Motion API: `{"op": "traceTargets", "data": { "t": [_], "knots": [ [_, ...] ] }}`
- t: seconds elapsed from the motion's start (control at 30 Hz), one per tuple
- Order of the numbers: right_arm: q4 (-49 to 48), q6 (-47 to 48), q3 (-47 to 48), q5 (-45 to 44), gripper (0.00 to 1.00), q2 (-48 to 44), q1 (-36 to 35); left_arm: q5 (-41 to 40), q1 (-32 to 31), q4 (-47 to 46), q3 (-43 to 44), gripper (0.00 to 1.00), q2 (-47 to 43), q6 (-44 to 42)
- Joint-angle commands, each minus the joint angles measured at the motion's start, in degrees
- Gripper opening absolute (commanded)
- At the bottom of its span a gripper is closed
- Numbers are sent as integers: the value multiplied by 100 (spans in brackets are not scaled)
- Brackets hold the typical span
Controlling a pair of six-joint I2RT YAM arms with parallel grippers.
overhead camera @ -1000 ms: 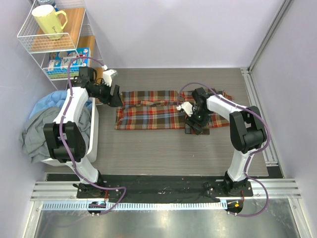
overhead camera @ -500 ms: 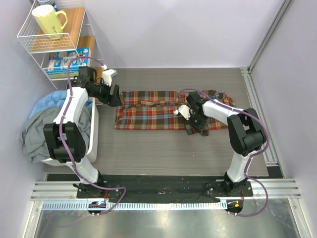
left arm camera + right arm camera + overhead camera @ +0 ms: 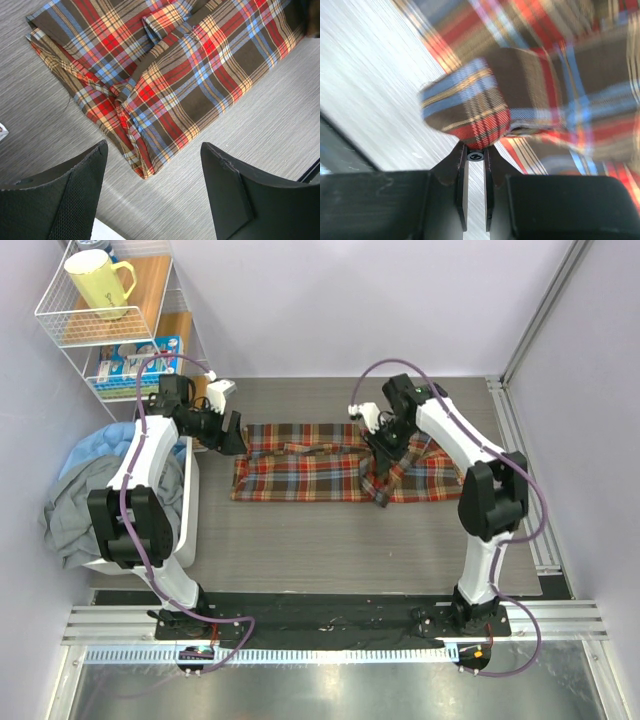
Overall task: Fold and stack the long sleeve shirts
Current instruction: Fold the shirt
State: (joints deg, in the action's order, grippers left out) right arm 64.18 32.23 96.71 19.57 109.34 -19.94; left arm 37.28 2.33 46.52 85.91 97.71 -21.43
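From above, the red, brown and blue plaid flannel shirt (image 3: 300, 472) lies just right of the white laundry basket (image 3: 190, 510). The right gripper (image 3: 383, 452) lifts its far end, mid-fold.

Left wrist: the left gripper (image 3: 154, 152) is spread and empty.

Right wrist: the fingers are clamped on plaid; next, fold it further.

Overhead wide, wrists close, sharing shirt (image 3: 300, 475)

One plaid shirt (image 3: 300, 475), one yellow mug (image 3: 97, 282), one wire shelf (image 3: 48, 316), one bin (image 3: 191, 508).
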Motion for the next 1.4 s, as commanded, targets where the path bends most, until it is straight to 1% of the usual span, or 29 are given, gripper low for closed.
{"op": "traceTargets", "data": {
  "t": [0.0, 0.07, 0.1, 0.13, 0.17, 0.23, 0.27, 0.33, 0.43, 0.47, 0.5, 0.53, 0.57, 0.6, 0.63, 0.73, 0.77, 0.8, 0.83, 0.87, 0.93, 1.0, 1.03, 1.1, 1.13, 1.2, 1.37],
  "knots": [
    [288, -963, 1252, 1417, 1, 998, -1, 69, 13, 41, 172, 76, -156, 25],
    [253, -1409, 1909, 1654, 1, 1290, 8, 113, 22, 102, 146, 76, -200, 7],
    [174, -1638, 2053, 1933, 1, 1396, -1, 139, 22, 111, 85, 76, -226, 7],
    [-157, -1858, 2150, 2093, 1, 1554, -9, 192, 22, 111, 58, 76, -235, 51],
    [-352, -2322, 2238, 2208, 1, 1616, -27, 271, 13, 111, 14, 76, -252, 95],
    [-756, -2571, 2370, 2410, 1, 1835, -158, 376, 13, 68, -74, 76, -226, 270],
    [-819, -2668, 2579, 2446, 1, 1915, -211, 577, 13, 59, -100, 76, -200, 454],
    [-1099, -2993, 2695, 2568, 1, 2064, -290, 762, -30, -73, -232, 76, -121, 735],
    [-1723, -3556, 2494, 2710, 1, 2083, -308, 1053, -179, -546, -486, 76, -59, 1376],
    [-1829, -3609, 2372, 2710, 1, 2074, -308, 1106, -398, -722, -566, 76, -42, 1787],
    [-1883, -3627, 2344, 2692, 4, 2074, -308, 1193, -495, -1176, -645, 75, -16, 2061],
    [-1866, -3592, 2335, 2640, 19, 2074, -300, 1212, -679, -1415, -802, 74, 2, 2334],
    [-1779, -3505, 2344, 2631, 27, 2039, -256, 1186, -777, -1757, -899, 73, 20, 2589],
    [-1682, -3408, 2344, 2622, 34, 1978, -221, 1185, -882, -2091, -996, 72, 37, 3174],
    [-1542, -3251, 2309, 2604, 45, 1899, -151, 1177, -1101, -2678, -1084, 70, 107, 3389],
    [-1269, -2872, 2125, 2473, 57, 1477, 148, 844, -1610, -3200, -1111, 66, 387, 4127],
    [-1216, -2689, 2020, 2377, 58, 1363, 236, 790, -1708, -3541, -1129, 65, 485, 4312],
    [-1085, -2600, 1975, 2332, 58, 1179, 489, 729, -1788, -3693, -1120, 64, 573, 4488],
    [-1005, -2512, 1931, 2262, 58, 1099, 587, 537, -1910, -3764, -1111, 61, 661, 4768],
    [-900, -2267, 1853, 2201, 58, 1037, 736, 483, -1955, -3886, -1094, 59, 853, 4867],
    [-636, -2002, 1721, 1885, 56, 854, 1122, 421, -2017, -3984, -1094, 58, 1030, 5200],
    [-521, -1704, 1370, 1560, 54, 712, 1404, 403, -2069, -4019, -1059, 56, 1276, 5377],
    [-486, -1615, 1255, 1480, 54, 616, 1710, 377, -2131, -4011, -1059, 56, 1320, 5430],
    [-442, -1405, 930, 1200, 53, 519, 1914, 236, -2184, -4054, -1076, 58, 1443, 5623],
    [-424, -1351, 764, 1146, 53, 475, 2272, 227, -2227, -4055, -1068, 60, 1505, 5676],
    [-337, -1220, 657, 1023, 52, 404, 2521, 105, -2245, -4107, -1076, 60, 1645, 5851],
    [-196, -1070, 253, 803, 50, 290, 3118, 122, -2272, -4520, -1085, 60, 1883, 6177]
  ]
}}
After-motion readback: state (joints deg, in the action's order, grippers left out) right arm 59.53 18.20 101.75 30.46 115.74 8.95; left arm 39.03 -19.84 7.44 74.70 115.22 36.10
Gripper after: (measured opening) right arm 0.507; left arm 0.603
